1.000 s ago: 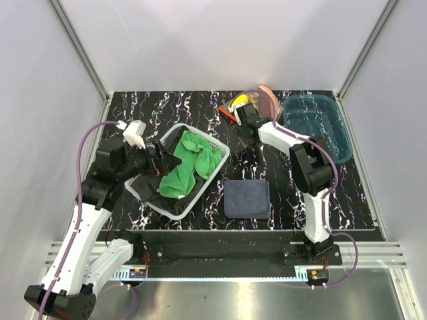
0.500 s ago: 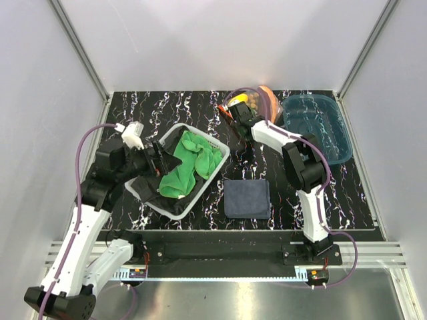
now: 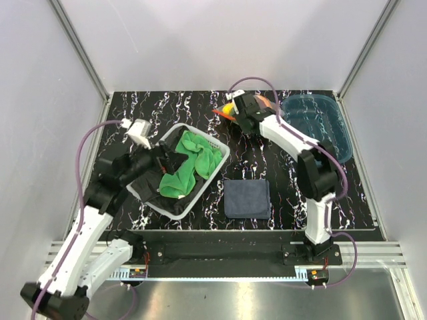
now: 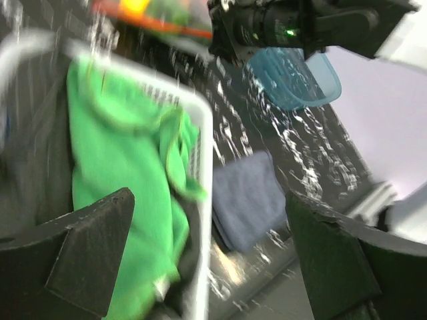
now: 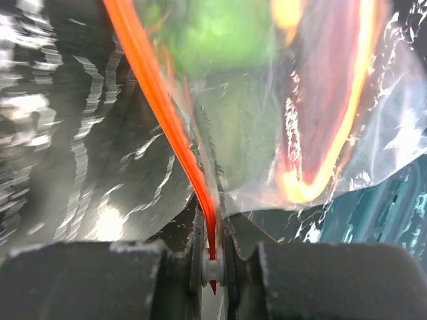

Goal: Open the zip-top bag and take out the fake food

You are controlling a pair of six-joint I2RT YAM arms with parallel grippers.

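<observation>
The right gripper (image 5: 212,259), closed tight on the orange zip strip (image 5: 157,95), holds one zip-top bag (image 5: 257,150) beside one blue tray (image 3: 319,125), with the fake food (image 5: 215,35) inside too blurred to count.

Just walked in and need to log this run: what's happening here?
The right gripper is shut on the orange-red zip strip of the zip-top bag, at the far side of the table beside the blue tray. The fake food is inside the bag. The left gripper hangs open over the white basket holding a green cloth.

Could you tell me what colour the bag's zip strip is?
Orange-red zip strip; the right wrist view shows it best.
</observation>
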